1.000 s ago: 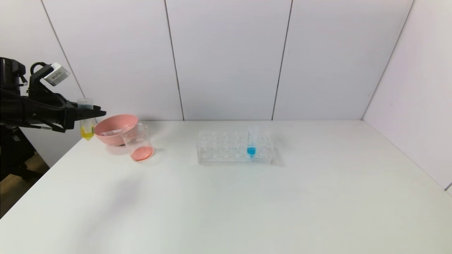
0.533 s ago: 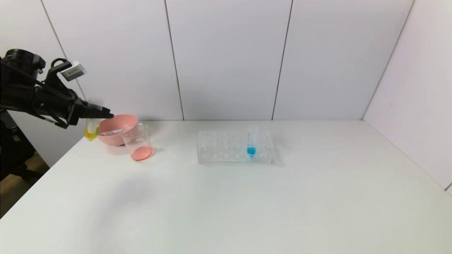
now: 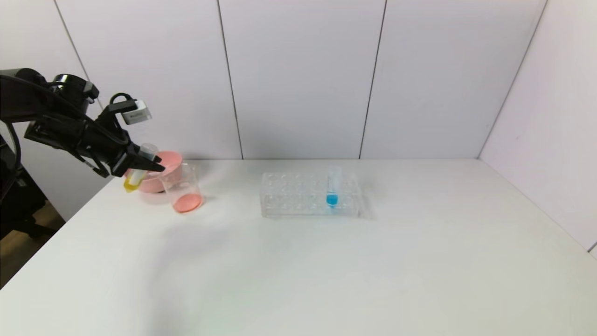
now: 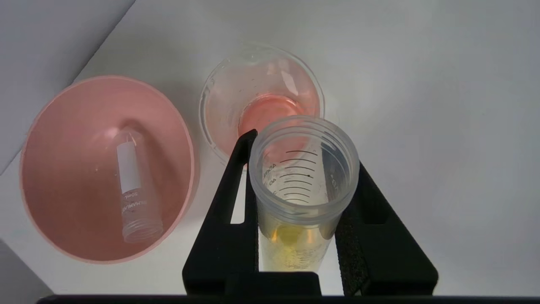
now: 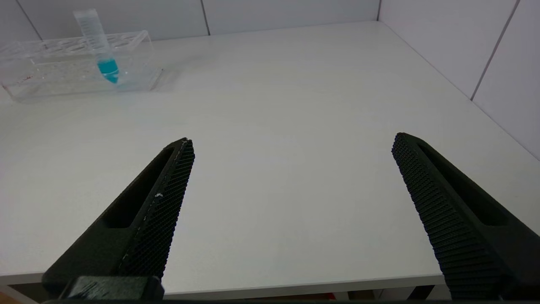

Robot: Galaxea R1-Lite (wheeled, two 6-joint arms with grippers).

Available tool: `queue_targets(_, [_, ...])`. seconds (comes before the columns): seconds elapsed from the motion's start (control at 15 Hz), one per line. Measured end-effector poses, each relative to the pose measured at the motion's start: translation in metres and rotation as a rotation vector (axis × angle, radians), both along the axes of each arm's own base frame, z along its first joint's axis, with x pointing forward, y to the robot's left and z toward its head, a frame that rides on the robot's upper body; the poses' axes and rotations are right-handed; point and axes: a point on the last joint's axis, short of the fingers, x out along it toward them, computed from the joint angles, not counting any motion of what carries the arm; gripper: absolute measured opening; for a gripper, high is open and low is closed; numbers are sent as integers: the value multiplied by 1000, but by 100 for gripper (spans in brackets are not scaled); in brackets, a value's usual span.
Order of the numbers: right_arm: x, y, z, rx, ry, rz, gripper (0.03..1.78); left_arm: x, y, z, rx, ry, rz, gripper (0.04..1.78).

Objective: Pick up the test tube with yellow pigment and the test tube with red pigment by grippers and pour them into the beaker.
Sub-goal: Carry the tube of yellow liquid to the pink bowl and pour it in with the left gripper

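Observation:
My left gripper (image 3: 148, 163) is shut on the test tube with yellow pigment (image 3: 132, 181) and holds it tilted just left of the beaker (image 3: 183, 189), its mouth leaning toward the beaker. In the left wrist view the tube (image 4: 295, 236) sits between my black fingers (image 4: 228, 202), with its open rim over the near edge of the beaker (image 4: 261, 97). The beaker holds a thin layer of red-pink liquid. No tube with red liquid shows. My right gripper (image 5: 291, 141) is open and empty over the table's front edge, out of the head view.
A pink bowl (image 3: 164, 161) stands behind the beaker at the table's far left; an empty clear tube (image 4: 133, 185) lies in it. A clear rack (image 3: 298, 198) at mid-table holds a tube with blue liquid (image 3: 332, 189), also in the right wrist view (image 5: 101, 50).
My left gripper has moved right and down toward the beaker with the yellow tube. The tube has gone from upright to tilted. The right arm has not moved.

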Motion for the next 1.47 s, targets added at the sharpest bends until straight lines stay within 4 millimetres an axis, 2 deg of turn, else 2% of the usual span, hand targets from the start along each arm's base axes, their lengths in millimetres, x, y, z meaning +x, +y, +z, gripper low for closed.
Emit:
queue_targets(0.33, [0,0,0,0,0,0,171,-3,-27,2,221,28,-14,51])
queue_targets(0.67, [0,0,0,0,0,0,171,-3,-30,3,468,32,30,51])
queue_targets(1.13, [0,0,0,0,0,0,171,9,-30,0,487,-15,45,51])
queue_targets(1.47, [0,0,0,0,0,0,171,17,-41,-6,566,-17,65,51])
